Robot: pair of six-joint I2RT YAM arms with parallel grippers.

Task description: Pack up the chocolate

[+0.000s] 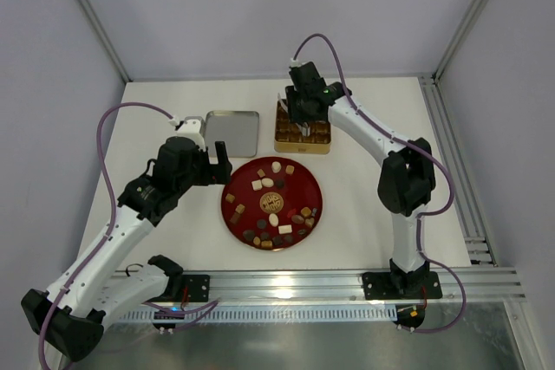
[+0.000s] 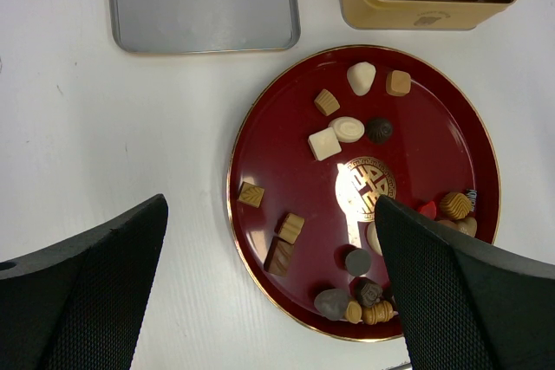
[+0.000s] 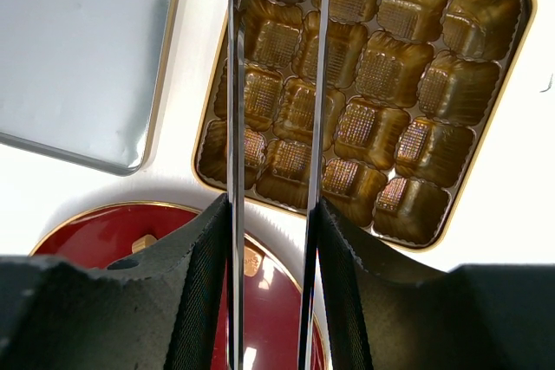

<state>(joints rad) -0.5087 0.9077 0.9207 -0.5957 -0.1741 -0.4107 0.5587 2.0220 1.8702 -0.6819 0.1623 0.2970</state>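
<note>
The chocolate (image 1: 273, 205) lies as several small dark, tan and cream pieces on the round red plate (image 1: 299, 188); the left wrist view shows the pieces (image 2: 324, 143) on this plate (image 2: 416, 136) from close up. My left gripper (image 2: 270, 205) hangs open over the plate's left rim with nothing between its fingers. My right gripper (image 3: 273, 205) holds metal tongs (image 3: 235, 127). Their two blades stand apart and reach over the left cells of the gold tin (image 3: 390, 67). The blade tips run out of the picture. The tin's visible cells look empty, except one between the blades that holds a small dark chocolate.
The tin's silver lid (image 1: 232, 133) lies flat to the left of the gold tin (image 1: 321, 138), behind the plate. White walls enclose the table on three sides. A metal rail runs along the near edge, where both arm bases stand.
</note>
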